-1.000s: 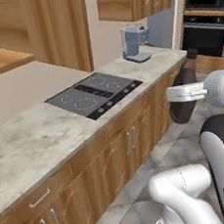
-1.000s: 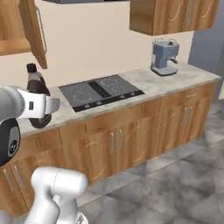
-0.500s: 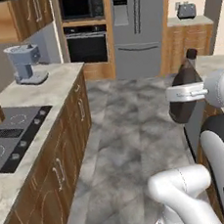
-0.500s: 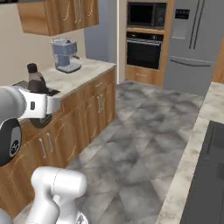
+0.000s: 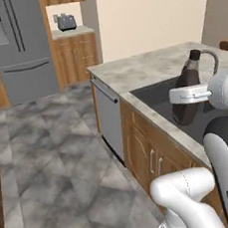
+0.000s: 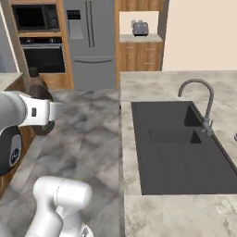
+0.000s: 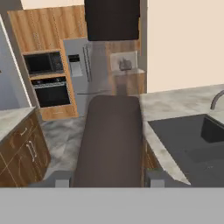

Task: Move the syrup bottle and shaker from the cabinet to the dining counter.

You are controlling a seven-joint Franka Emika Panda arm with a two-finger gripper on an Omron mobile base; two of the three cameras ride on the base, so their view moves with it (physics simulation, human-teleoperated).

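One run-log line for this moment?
phase: carrying | jaws: shut on syrup bottle | bottle: upright | ahead: dining counter with sink

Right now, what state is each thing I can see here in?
syrup bottle: upright, capped, held off the counter.
tool: shut on the syrup bottle.
dining counter: bare top by the sink.
sink: empty, dry.
faucet: not running.
fridge: doors shut.

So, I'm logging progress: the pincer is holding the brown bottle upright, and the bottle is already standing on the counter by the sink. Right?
Not quite. The pincer does hold the brown bottle upright, but it is not standing on the counter: the left base view shows it carried in the air by the sink.
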